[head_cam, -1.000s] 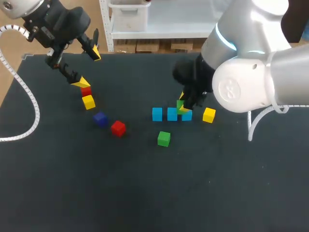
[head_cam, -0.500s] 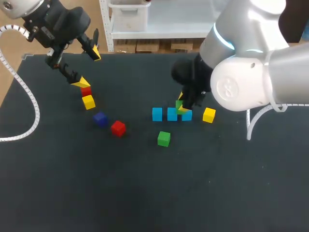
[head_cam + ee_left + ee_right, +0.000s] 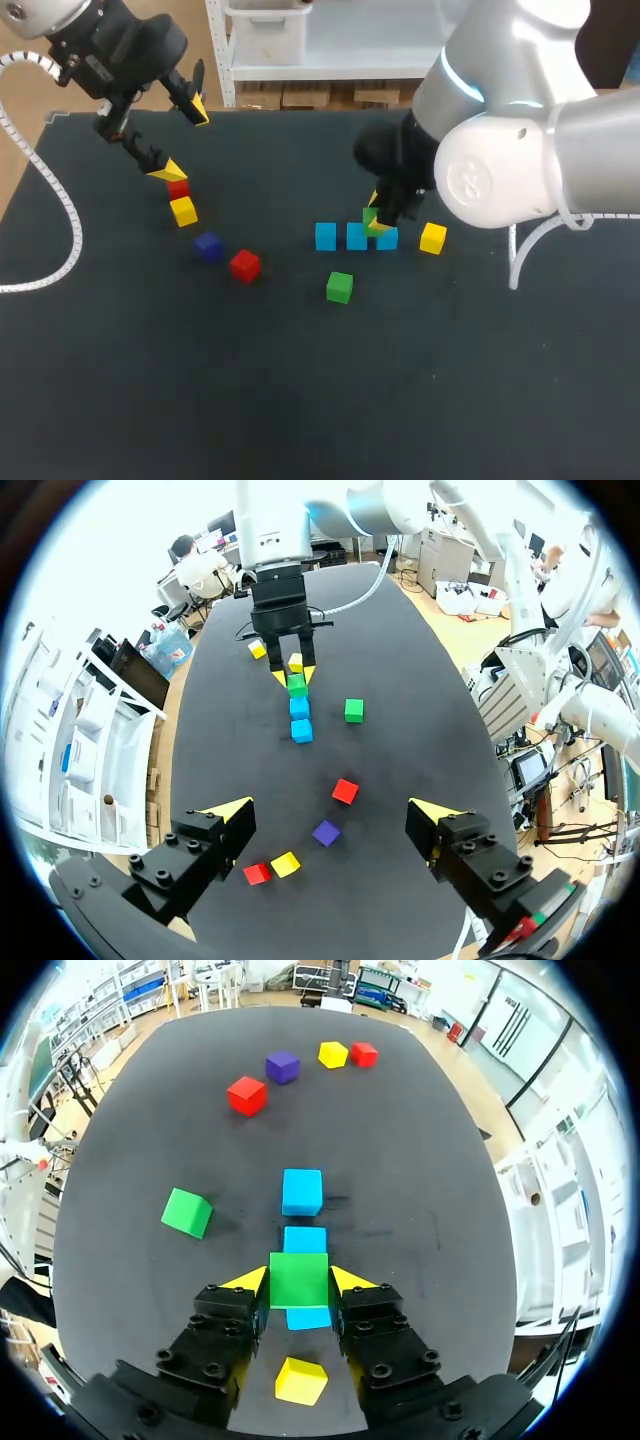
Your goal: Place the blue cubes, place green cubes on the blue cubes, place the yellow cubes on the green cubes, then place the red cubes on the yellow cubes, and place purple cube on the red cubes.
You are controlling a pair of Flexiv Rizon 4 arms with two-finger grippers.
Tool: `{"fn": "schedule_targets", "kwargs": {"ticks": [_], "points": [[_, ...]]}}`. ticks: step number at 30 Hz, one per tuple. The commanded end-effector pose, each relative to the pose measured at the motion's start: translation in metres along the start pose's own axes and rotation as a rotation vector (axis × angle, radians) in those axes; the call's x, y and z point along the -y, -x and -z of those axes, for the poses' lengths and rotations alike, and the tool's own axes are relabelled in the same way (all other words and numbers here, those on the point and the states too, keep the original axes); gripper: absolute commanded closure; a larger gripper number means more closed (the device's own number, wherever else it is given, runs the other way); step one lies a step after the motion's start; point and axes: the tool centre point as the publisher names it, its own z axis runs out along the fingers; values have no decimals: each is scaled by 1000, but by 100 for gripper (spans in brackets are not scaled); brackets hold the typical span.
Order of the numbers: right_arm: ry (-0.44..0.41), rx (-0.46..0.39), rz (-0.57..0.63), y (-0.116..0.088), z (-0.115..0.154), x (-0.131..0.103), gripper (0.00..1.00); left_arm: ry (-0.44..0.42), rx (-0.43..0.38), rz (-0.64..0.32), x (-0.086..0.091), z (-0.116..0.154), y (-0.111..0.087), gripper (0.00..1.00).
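Blue layer: three blue cubes point(image 3: 356, 238) lie in a line on the table point(image 3: 300, 400); judged done.
Green layer: under way. The right gripper point(image 3: 299, 1282) is clamped on a green cube point(image 3: 299, 1272), one finger on each side, over the two blue cubes at the row's right end. Whether the cube rests on them cannot be told.
Second green cube point(image 3: 339, 287): loose on the table, just in front of the row.
Yellow layer: not begun. A yellow cube point(image 3: 432, 238) lies beside the row's right end; a second yellow cube point(image 3: 183, 211) is well to the left.
Red layer: not begun. A red cube point(image 3: 245, 265) and a second red cube point(image 3: 178, 188) are loose at left.
Purple cube point(image 3: 208, 246): loose, beside the red cube.
Left gripper point(image 3: 183, 138): fingers spread, empty, above the second red cube.
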Motion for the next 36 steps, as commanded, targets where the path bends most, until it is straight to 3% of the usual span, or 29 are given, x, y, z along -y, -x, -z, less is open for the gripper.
{"fn": "schedule_targets", "kwargs": {"ticks": [1, 33, 36], "points": [[5, 3, 1, 0, 0, 1, 100, 1, 2, -3, 0, 0, -1, 0], [11, -2, -5, -1, -2, 3, 100, 1, 2, -3, 0, 0, -1, 0], [12, -2, -7, -2, -2, 3, 95, 1, 2, -3, 0, 0, -1, 0]]}}
